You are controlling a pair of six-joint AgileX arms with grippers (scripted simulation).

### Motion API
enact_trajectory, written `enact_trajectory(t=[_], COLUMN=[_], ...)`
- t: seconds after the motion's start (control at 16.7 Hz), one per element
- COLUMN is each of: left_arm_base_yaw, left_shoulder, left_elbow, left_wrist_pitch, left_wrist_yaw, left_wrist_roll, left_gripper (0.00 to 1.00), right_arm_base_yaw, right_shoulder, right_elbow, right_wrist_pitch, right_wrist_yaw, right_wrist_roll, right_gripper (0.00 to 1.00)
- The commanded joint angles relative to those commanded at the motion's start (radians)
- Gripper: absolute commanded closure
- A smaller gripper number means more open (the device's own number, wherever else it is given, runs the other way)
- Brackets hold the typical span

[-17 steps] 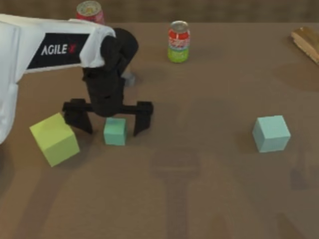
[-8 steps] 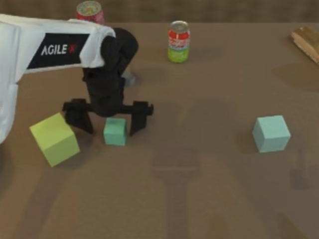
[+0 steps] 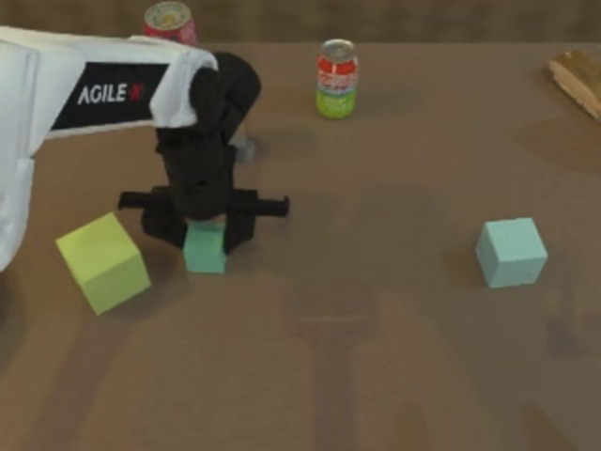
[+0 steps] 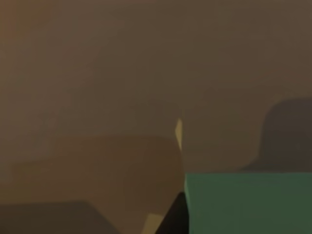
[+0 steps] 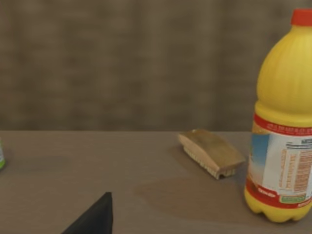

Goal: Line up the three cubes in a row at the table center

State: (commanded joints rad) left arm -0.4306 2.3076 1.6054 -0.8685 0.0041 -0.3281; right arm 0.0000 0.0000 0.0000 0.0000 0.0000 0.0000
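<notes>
The left gripper (image 3: 205, 228) fingers had closed from spread onto the small matte teal-green cube (image 3: 205, 249), pinching it; lifting toward table (image 3: 376, 357) centre could follow.

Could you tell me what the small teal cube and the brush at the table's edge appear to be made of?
The teal cube, held in the left pincer, looks like matte foam or plastic: flat colour, no shine. The brush looks like bare wood with pale bristles beneath.
</notes>
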Motion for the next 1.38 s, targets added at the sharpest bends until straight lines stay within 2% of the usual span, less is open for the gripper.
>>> enact_trajectory(t=[0.54, 1.02, 1.38], left_arm_base_yaw=[0.003, 0.02, 0.001], left_shoulder=[-0.036, -0.114, -0.104], left_elbow=[0.011, 0.151, 0.171], left_wrist_pitch=[-0.017, -0.239, -0.255], left_wrist_yaw=[-0.01, -0.011, -0.012], left_wrist_roll=[0.007, 0.005, -0.009], left_gripper=[1.0, 1.0, 1.0], right_arm_base_yaw=[0.0, 0.0, 0.0], right_shoulder=[0.0, 0.0, 0.0], right_elbow=[0.0, 0.0, 0.0], right_wrist_pitch=[0.0, 0.0, 0.0], right_wrist_yaw=[0.0, 0.0, 0.0], right_wrist_roll=[0.0, 0.0, 0.0], right_gripper=[0.0, 0.0, 0.0])
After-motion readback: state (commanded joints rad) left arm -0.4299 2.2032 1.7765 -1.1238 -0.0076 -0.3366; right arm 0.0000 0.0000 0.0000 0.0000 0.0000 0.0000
